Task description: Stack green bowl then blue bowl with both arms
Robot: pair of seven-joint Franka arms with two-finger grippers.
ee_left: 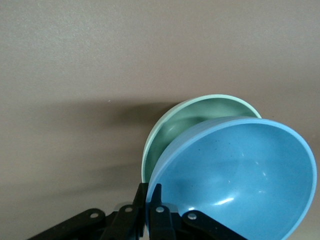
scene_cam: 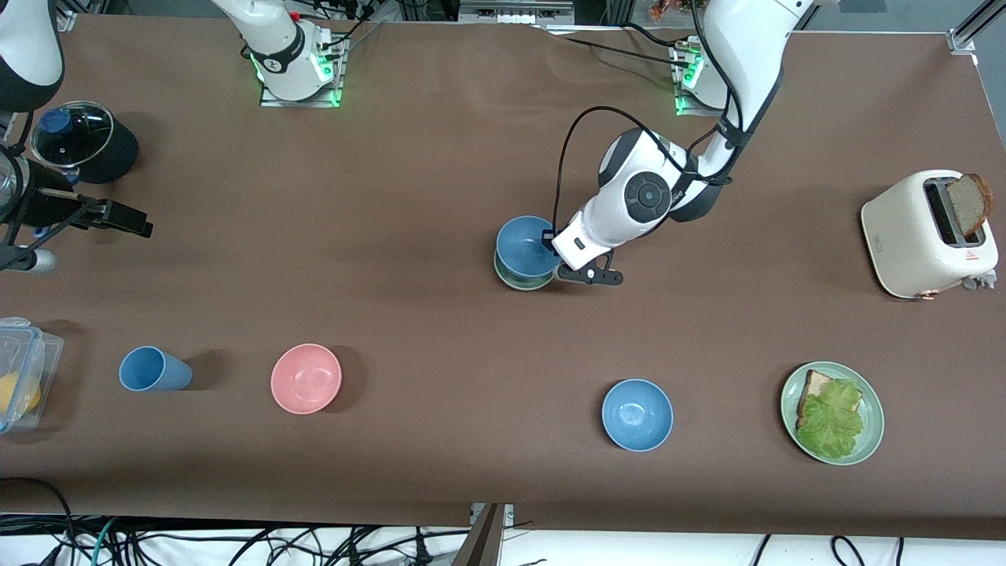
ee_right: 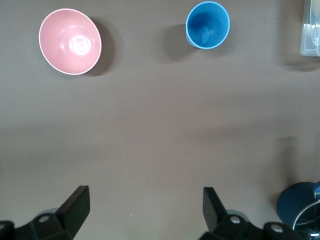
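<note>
Front view: blue bowl (scene_cam: 525, 245) sits nested in the green bowl (scene_cam: 519, 277) mid-table, green rim showing only on the side nearer the camera. Left wrist view has the blue bowl (ee_left: 235, 180) tilted inside the green bowl (ee_left: 180, 125), not seated flat. Left gripper (scene_cam: 588, 274) is at the stack's edge toward the left arm's end of the table; its fingers (ee_left: 156, 200) are clenched thin on the blue bowl's rim, one either side of the wall. Right gripper (scene_cam: 118, 216) hangs over the right arm's end of the table, near the lidded black pot (scene_cam: 82, 141), waiting; its fingers (ee_right: 77, 202) are spread wide with nothing between them, only bare table. Second blue bowl (scene_cam: 637, 414) sits alone, nearer the camera than the stack. Pink bowl (scene_cam: 306, 378) and blue cup (scene_cam: 153, 369) sit beside each other toward the right arm's end, also seen from the right wrist: pink bowl (ee_right: 70, 41), cup (ee_right: 207, 24). Clear container (scene_cam: 23, 369) at that table edge. Green plate (scene_cam: 832, 413) with bread and lettuce and a toaster (scene_cam: 927, 234) holding a slice are at the left arm's end.
</note>
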